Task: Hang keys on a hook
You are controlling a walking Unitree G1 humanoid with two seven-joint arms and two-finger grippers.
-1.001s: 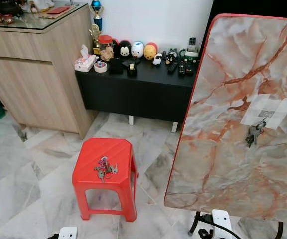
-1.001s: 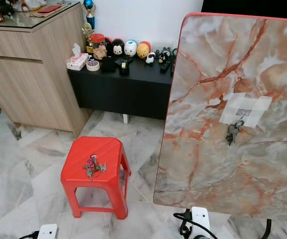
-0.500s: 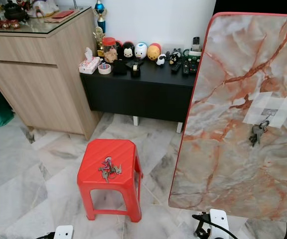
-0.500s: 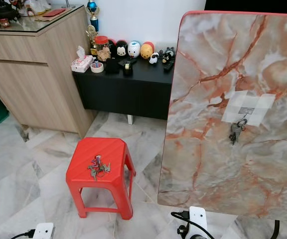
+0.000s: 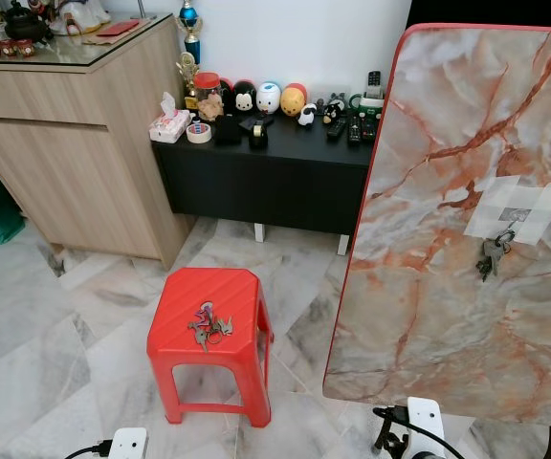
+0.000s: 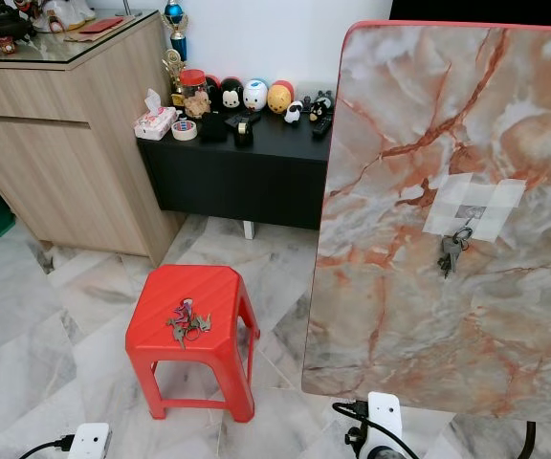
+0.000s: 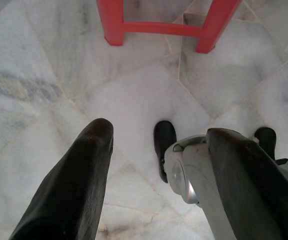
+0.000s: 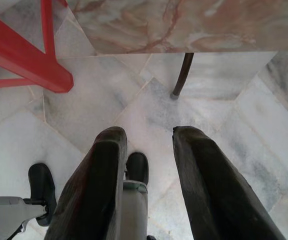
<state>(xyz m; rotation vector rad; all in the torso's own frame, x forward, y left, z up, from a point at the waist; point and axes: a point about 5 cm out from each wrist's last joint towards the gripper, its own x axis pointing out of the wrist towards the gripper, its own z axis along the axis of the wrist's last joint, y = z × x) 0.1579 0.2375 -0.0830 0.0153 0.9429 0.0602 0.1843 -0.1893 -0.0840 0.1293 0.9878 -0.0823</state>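
One bunch of keys (image 5: 209, 325) lies on the red stool (image 5: 175, 349), another, perhaps two keys (image 5: 491, 256), hangs on the marble board (image 5: 429, 316); left gripper (image 7: 154, 150) and right gripper (image 8: 146, 145) hang open.

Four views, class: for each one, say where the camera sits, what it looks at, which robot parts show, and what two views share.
Left eye: head, looking down at stool with keys, and board.
Right eye: same scene; hung keys on the board.
Left wrist: looks down past left hand, open, at floor.
Right wrist: looks down past right hand, open, at floor.
Shared: both wrists show stool legs and the robot's feet.
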